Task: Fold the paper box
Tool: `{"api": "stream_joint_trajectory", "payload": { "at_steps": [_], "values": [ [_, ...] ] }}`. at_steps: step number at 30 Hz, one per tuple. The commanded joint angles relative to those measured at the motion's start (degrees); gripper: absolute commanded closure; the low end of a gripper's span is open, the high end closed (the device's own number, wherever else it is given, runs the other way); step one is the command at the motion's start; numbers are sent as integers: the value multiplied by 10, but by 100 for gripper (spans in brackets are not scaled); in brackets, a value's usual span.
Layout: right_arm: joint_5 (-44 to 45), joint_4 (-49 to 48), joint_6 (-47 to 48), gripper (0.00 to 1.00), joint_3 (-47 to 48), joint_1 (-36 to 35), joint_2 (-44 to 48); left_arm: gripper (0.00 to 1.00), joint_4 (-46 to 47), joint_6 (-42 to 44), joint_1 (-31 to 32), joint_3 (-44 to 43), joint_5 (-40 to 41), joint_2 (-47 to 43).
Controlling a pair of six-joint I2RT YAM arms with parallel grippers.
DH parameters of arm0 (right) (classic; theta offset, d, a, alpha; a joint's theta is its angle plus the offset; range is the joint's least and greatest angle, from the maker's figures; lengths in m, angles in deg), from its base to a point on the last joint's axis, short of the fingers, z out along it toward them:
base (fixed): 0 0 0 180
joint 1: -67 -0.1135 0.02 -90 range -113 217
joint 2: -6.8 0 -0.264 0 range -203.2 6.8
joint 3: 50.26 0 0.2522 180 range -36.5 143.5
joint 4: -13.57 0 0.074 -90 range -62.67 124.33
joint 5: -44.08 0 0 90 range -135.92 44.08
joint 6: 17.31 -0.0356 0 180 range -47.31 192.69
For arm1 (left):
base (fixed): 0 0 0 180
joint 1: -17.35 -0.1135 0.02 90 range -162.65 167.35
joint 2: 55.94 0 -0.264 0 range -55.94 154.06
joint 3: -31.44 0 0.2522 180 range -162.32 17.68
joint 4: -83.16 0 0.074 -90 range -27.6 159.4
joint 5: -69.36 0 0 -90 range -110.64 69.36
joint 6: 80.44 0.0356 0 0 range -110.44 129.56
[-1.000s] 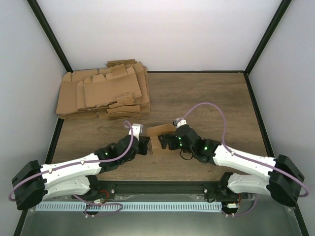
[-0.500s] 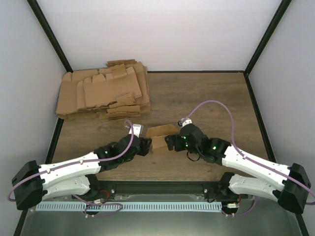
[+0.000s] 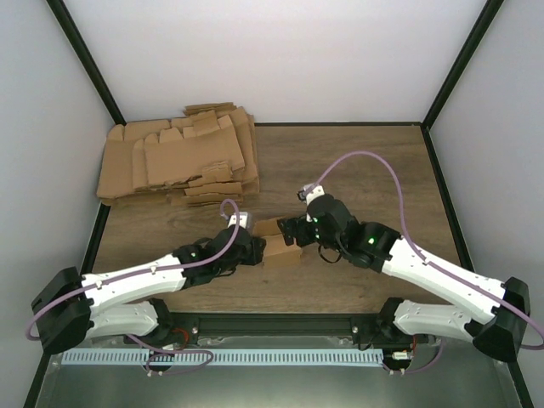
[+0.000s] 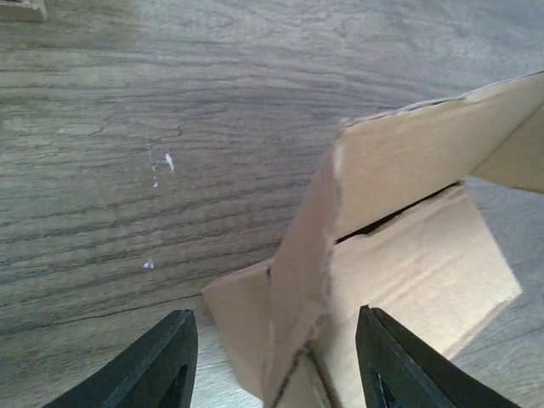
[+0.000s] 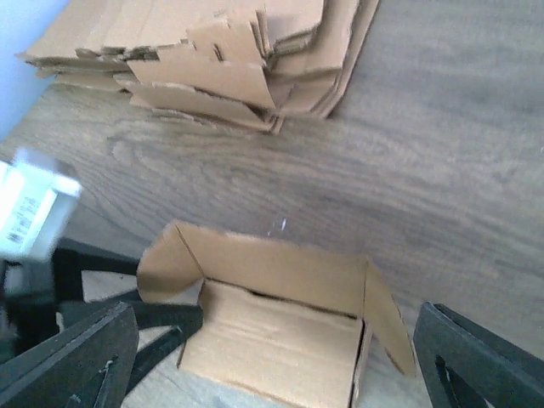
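Note:
The paper box (image 3: 280, 245) is a small brown carton lying on the wooden table between the two grippers, with its top flaps standing open. My left gripper (image 3: 260, 248) is at its left end. In the left wrist view a corner of the paper box (image 4: 408, 255) lies between the left gripper's (image 4: 274, 327) open fingers, with a gap on each side. My right gripper (image 3: 294, 231) is at the box's far right side. In the right wrist view the paper box (image 5: 280, 336) sits under the right gripper (image 5: 276, 348), whose fingers are spread wide and hold nothing.
A big untidy pile of flat cardboard blanks (image 3: 178, 161) lies at the table's far left, and the pile (image 5: 229, 51) also shows at the top of the right wrist view. Black frame posts and white walls close in the table.
My left gripper has opened and let go of the box's end, and its arm has pushed a little to the right. The right arm has shifted toward the far side of the box.

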Motion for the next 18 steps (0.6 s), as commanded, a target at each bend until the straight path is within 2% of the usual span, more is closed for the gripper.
{"api": "stream_joint_trajectory", "payload": {
  "at_steps": [1, 14, 18],
  "values": [
    [34, 18, 67, 8, 80, 1, -27, 48, -5, -11, -8, -6, -5, 15],
    [36, 7, 93, 8, 74, 4, -48, 59, -14, -11, -12, -4, -4, 68],
    [-2, 28, 92, 20, 79, 51, -53, 60, -21, -2, -12, -13, -3, 65]
  ]
}}
